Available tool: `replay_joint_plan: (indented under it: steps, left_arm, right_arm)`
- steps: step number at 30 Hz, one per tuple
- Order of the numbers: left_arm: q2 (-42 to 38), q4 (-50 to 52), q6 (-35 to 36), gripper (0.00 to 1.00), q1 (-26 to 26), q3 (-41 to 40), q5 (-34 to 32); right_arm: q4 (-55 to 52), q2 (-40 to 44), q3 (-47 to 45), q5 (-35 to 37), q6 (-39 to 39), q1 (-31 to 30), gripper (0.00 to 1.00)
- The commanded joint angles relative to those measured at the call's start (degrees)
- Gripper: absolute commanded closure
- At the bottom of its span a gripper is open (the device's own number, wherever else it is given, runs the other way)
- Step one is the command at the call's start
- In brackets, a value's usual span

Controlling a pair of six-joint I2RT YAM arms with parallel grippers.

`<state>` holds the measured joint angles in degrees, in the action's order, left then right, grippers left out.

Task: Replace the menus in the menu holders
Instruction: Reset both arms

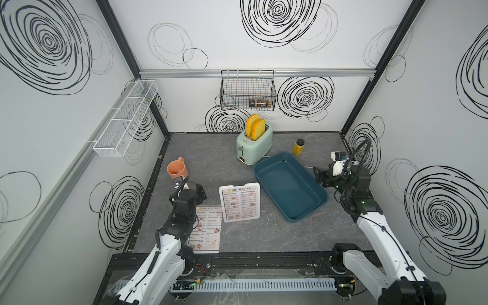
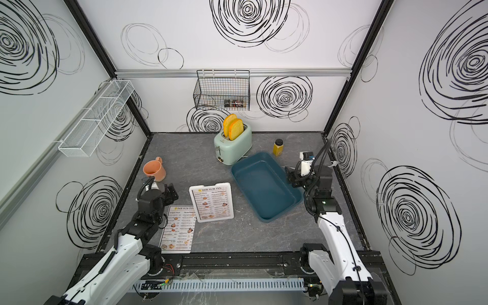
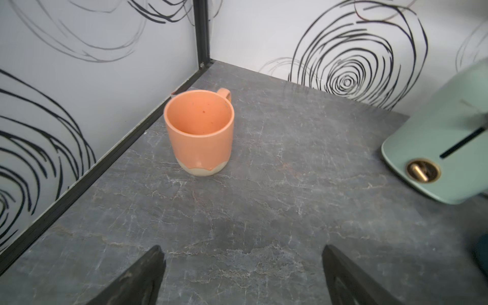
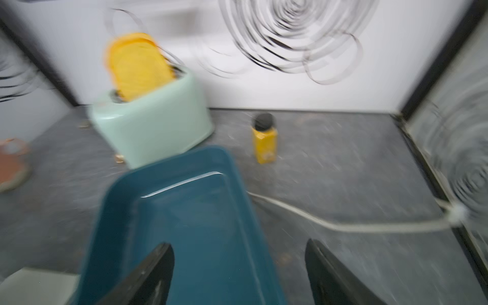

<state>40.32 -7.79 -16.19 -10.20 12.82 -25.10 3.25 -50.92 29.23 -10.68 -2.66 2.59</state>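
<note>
Menu holder standing mid-table, inserted menu facing near. Loose menu flat near-left, partly under left arm. Left gripper fingers spread, empty, facing mug. Right gripper spread, empty, at teal bin right rim.

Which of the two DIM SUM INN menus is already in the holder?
The centre menu, beside the teal bin, framed by the white holder. The loose menu lies bare near the front edge, partly under the left arm.
</note>
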Motion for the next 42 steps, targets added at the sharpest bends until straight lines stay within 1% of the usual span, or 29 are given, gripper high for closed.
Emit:
replay_joint_plan:
  steps: [1,4,5,8,9,11,13,16,18,19,20,21,22,23,25,26,27,28,29,30,31,32,33,35,37,39,42]
  left_arm:
    - [0.8,-28.8,15.4,0.04,1.9,-6.5,4.5]
    - [4.0,-37.0,15.8,0.04,5.2,-9.9,9.0]
    - [5.8,-39.1,15.6,0.04,6.1,-10.0,9.3]
    - [11.9,-47.9,15.2,0.04,9.4,-10.6,14.9]
    - [13.9,-50.6,14.8,0.04,10.0,-10.8,15.6]
    - [18.2,-54.1,15.9,0.04,10.2,-10.1,16.5]
    - [21.4,-57.0,16.5,0.04,10.3,-9.7,18.0]
    - [25.3,-60.9,16.6,0.04,10.3,-9.0,20.9]
    - [27.7,-63.2,16.9,0.04,10.2,-8.5,22.0]
    - [29.0,-63.6,16.2,0.04,10.3,-7.6,22.4]
    - [30.0,-63.6,15.5,0.04,10.4,-7.0,22.9]
    - [30.7,-64.3,14.6,0.04,10.5,-6.8,23.2]
    - [32.1,-67.4,13.3,0.04,10.5,-7.3,23.1]
    - [34.4,-71.2,12.7,0.04,10.4,-7.9,23.1]
    - [39.2,-75.0,13.0,0.04,10.2,-7.5,23.5]
    - [41.8,-76.9,13.0,0.04,10.0,-7.2,23.2]
    - [44.5,-78.6,13.0,0.04,9.7,-6.8,22.4]
    - [47.1,-81.7,13.3,0.04,9.3,-6.2,21.1]
    - [45.6,-77.9,13.3,0.04,9.3,-5.3,21.0]
    - [43.9,-72.4,12.7,0.04,8.8,-4.1,18.6]
    - [43.7,-69.9,12.7,0.04,8.0,-2.9,15.7]
    - [44.8,-71.9,14.1,0.04,6.9,-3.0,14.5]
    - [45.5,-73.5,15.2,0.04,5.9,-3.1,13.4]
    - [45.2,-73.2,16.0,0.04,4.2,-3.3,10.8]
    - [45.5,-73.1,16.0,0.04,4.6,-3.0,11.8]
    - [45.6,-69.9,15.1,0.04,6.3,-1.4,15.1]
    - [46.1,-69.0,14.9,0.04,6.4,-0.7,15.6]
  right_arm:
    - [16.6,0.0,-8.7,8.4,-3.0,4.7,0.17]
    - [28.1,-3.1,-14.8,6.1,-2.5,6.4,0.15]
    - [31.6,-5.1,-16.0,4.9,-3.2,6.7,0.15]
    - [34.7,-12.3,-14.9,2.2,-4.7,6.6,0.14]
    - [36.5,-14.5,-14.6,1.1,-4.8,6.6,0.15]
    - [43.3,-18.8,-15.4,-0.3,-5.3,5.9,0.15]
    - [45.7,-21.9,-14.3,-1.9,-4.3,5.5,0.15]
    - [52.8,-26.1,-13.9,-1.8,-3.2,4.9,0.15]
    - [54.6,-29.7,-13.2,-4.8,-3.0,5.5,0.17]
    - [58.8,-31.4,-14.0,-7.4,-1.2,5.4,0.15]
    - [59.3,-31.8,-14.1,-8.5,0.3,4.6,0.15]
    - [57.9,-31.6,-13.9,-6.9,0.6,3.7,0.15]
    - [57.5,-31.2,-13.9,-4.6,0.7,2.7,0.14]
    - [60.4,-32.2,-15.2,-4.2,1.1,2.3,0.13]
    - [70.5,-36.1,-17.8,-5.4,1.8,2.8,0.13]
    - [70.9,-36.3,-18.2,-5.6,1.8,2.9,0.13]
    - [68.3,-35.3,-17.6,-5.6,2.1,2.9,0.13]
    - [61.6,-33.7,-15.8,-4.7,0.7,2.9,0.12]
    - [61.2,-33.6,-15.1,-2.9,0.5,2.3,0.12]
    - [63.9,-34.5,-15.8,-3.0,0.9,2.2,0.11]
    - [63.8,-34.6,-15.9,-3.9,1.2,2.5,0.11]
    - [60.9,-33.9,-15.1,-3.0,0.6,2.4,0.1]
    - [60.6,-33.8,-14.9,-1.7,0.2,2.1,0.08]
    - [60.6,-33.9,-14.9,-1.4,0.1,2.0,0.06]
    - [60.7,-34.1,-14.8,-1.4,0.1,2.0,0.04]
    - [60.6,-34.1,-14.7,-1.1,0.1,2.0,0.01]
    - [59.6,-34.3,-14.0,-0.1,0.2,1.5,0.03]
